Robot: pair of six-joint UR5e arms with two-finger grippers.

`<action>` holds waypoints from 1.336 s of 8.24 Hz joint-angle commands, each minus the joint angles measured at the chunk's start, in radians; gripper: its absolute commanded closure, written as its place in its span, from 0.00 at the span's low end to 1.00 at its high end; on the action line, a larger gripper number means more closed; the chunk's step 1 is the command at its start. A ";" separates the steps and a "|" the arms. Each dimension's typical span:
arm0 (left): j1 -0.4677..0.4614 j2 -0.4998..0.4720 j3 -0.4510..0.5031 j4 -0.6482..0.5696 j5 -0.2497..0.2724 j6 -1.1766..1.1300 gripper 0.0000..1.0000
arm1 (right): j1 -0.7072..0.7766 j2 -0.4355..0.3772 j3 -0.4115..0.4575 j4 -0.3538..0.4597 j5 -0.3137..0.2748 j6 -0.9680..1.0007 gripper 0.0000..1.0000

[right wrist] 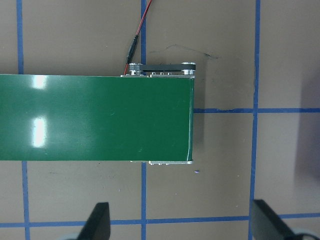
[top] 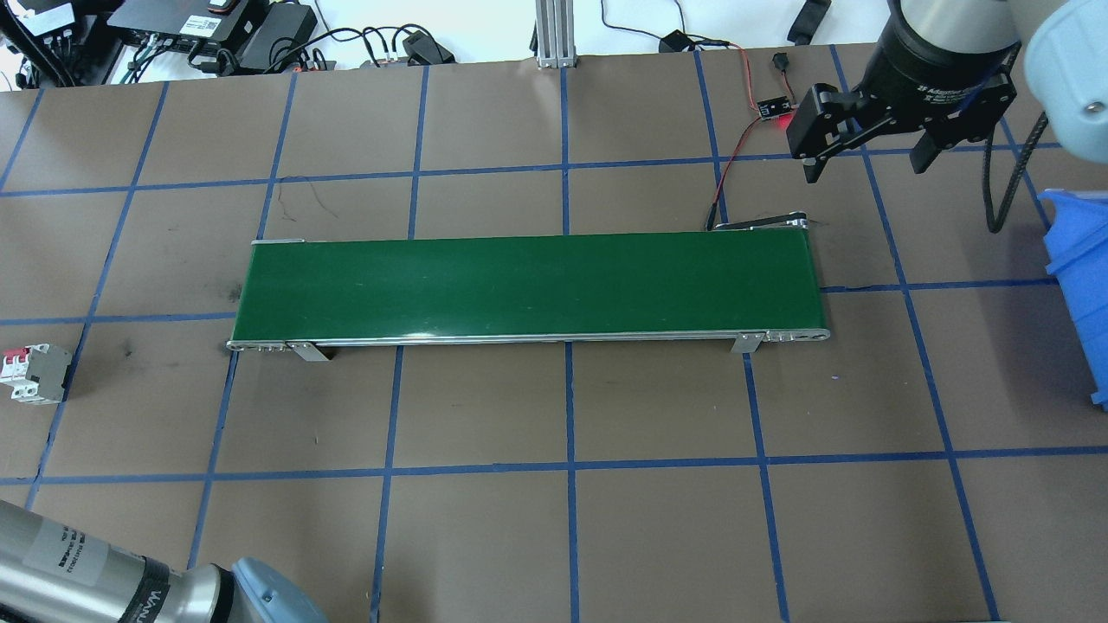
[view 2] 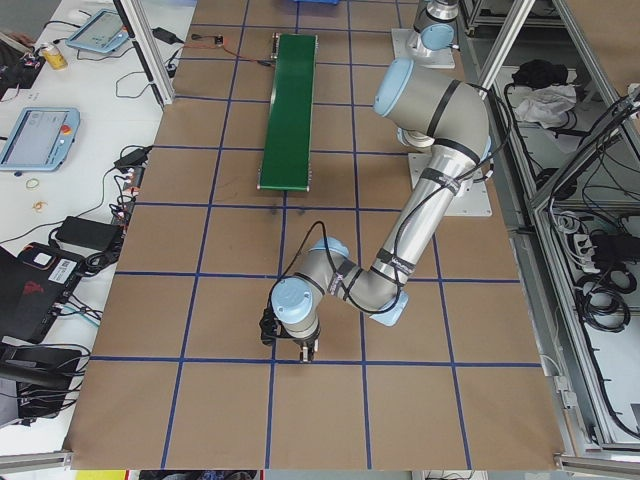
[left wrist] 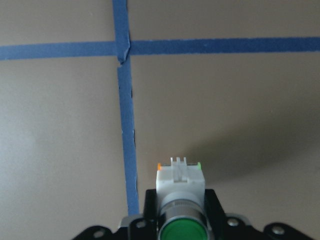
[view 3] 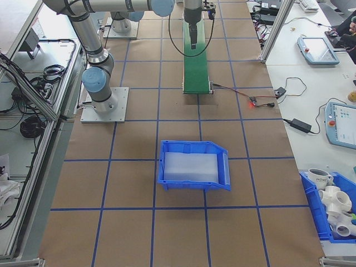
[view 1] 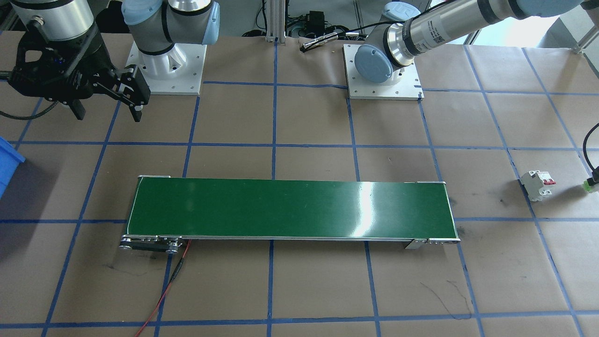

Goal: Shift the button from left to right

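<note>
L wrist cam: the button (left wrist: 181, 202) sits clamped between the left gripper (left wrist: 181, 212) fingers, green cap toward the lens, white body pointing out over bare brown paper and blue tape lines, off the surface by its shadow. Side view from the L end shows that arm bent low near the table's L end, well apart from the green belt (top: 528, 285). A white circuit breaker (top: 33, 373) with red levers lies on the paper between that end and the belt, untouched. Belt itself bare, nothing riding on it. Further on, the right gripper (top: 870, 156) hovers above the belt's R end w/ fingers spread wide and nothing between them; its wrist cam looks straight down on that end of the belt. Past it, a blue bin (view 3: 194, 167) on the R side of the table. Progress, as I judge it: pickup done, transfer barely begun. Left to do: carry the button to the belt's L end, set it down, let it travel R, then R arm collects it, prob. into the bin
</note>
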 commanded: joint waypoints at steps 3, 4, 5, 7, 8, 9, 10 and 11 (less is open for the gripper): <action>-0.038 0.250 0.015 -0.272 -0.124 -0.209 0.72 | -0.003 -0.001 -0.001 -0.001 -0.016 0.000 0.00; -0.096 0.302 0.011 -0.300 -0.122 -0.348 0.72 | -0.001 -0.003 -0.001 -0.003 -0.016 0.000 0.00; -0.186 0.370 0.006 -0.302 -0.112 -0.523 0.72 | 0.000 -0.008 0.000 -0.003 -0.006 0.014 0.00; -0.363 0.485 -0.031 -0.319 -0.117 -0.942 0.72 | 0.002 -0.006 0.002 0.006 -0.005 0.015 0.00; -0.452 0.525 -0.082 -0.320 -0.123 -1.147 0.74 | 0.002 -0.008 0.002 0.009 -0.003 0.017 0.00; -0.524 0.538 -0.136 -0.310 -0.129 -1.332 0.84 | 0.003 -0.005 0.002 0.011 -0.009 0.017 0.00; -0.578 0.532 -0.167 -0.302 -0.143 -1.506 0.88 | 0.003 -0.002 0.002 0.011 -0.011 0.017 0.00; -0.635 0.518 -0.173 -0.302 -0.211 -1.746 0.94 | 0.003 0.003 0.002 0.012 -0.011 0.015 0.00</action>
